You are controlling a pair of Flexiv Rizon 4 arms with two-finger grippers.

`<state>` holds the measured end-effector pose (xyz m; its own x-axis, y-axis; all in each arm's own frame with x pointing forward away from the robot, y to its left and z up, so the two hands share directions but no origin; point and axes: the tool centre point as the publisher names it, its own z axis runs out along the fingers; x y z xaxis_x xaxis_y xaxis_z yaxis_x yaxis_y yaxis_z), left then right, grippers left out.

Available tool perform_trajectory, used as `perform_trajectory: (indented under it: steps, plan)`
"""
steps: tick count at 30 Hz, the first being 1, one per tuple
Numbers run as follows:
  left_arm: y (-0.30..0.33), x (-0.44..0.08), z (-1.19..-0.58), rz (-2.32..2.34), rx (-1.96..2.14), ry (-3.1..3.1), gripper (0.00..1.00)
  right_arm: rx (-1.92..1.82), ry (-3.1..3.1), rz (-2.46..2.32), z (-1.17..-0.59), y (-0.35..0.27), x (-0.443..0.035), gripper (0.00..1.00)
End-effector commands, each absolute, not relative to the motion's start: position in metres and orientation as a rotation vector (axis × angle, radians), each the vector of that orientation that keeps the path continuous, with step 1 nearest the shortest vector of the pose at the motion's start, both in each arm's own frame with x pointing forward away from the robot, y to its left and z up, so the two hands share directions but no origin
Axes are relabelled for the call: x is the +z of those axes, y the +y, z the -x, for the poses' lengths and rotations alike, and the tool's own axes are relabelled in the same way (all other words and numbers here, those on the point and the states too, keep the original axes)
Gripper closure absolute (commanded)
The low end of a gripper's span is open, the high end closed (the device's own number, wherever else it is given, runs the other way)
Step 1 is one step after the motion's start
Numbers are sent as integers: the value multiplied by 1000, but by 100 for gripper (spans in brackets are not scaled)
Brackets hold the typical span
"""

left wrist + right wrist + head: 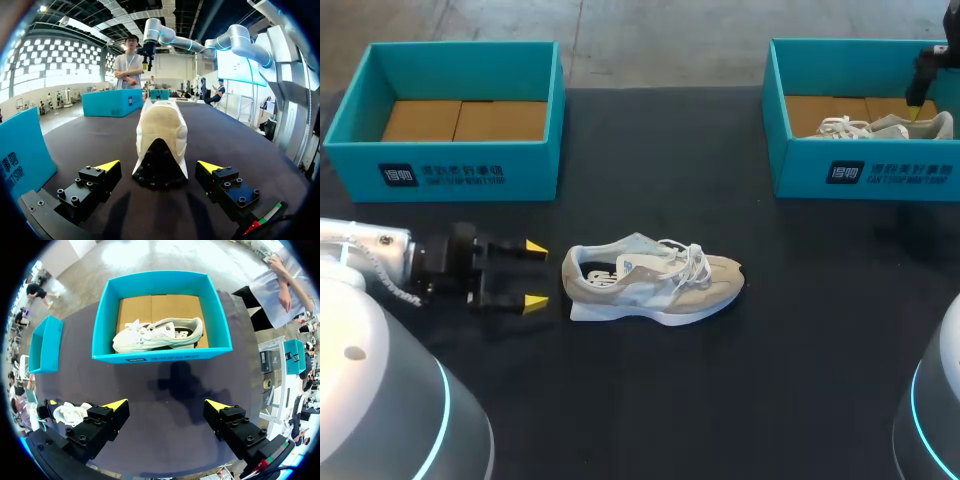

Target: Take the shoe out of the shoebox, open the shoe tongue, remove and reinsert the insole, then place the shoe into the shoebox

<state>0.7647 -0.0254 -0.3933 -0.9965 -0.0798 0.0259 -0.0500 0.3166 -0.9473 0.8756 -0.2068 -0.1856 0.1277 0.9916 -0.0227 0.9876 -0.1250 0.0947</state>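
Head view puts the beige sneaker (pixel 655 282) upright on its sole near the middle of the black table (pixel 800 400), outside both teal boxes, with its heel toward my left arm and its toe toward the right. The left claw (pixel 535 274) sits low just beside the heel, its yellow-tipped fingers spread wide and holding nothing. In the left wrist view the heel lies ahead of the two tips and in line with the gap between them, touching neither. The left shoebox (pixel 460 170) shows only its cardboard floor. The right shoebox (pixel 865 178) holds a white shoe (pixel 885 127) standing on its sole, and the right claw (pixel 166 405) hangs well above the table by that box, fingers wide apart and empty, with the box ahead of it in the right wrist view. The sneaker's laces (pixel 688 258) cross over a tongue that lies flat, and I cannot tell how the insole sits inside. I judge that this sneaker's taking-out is done and that opening the tongue is the step in hand. The next move calls for the left claw to ease forward and close on the heel to pin the shoe, while the right arm comes across to pinch the tongue's upper edge and lift it; unpinned, the light sneaker may slide
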Motion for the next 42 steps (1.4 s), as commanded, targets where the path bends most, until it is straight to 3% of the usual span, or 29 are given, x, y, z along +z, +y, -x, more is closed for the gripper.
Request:
perform_trajectory:
  steps: [1, 42]
  plan:
    - [-36, -399, -769, 123, -1825, 2527, 0, 70, 2017, -2291, -875, -207, -186, 0]
    - [-101, -412, -764, 93, -1883, 2504, 0, 70, 2017, -2291, -875, -207, -186, 0]
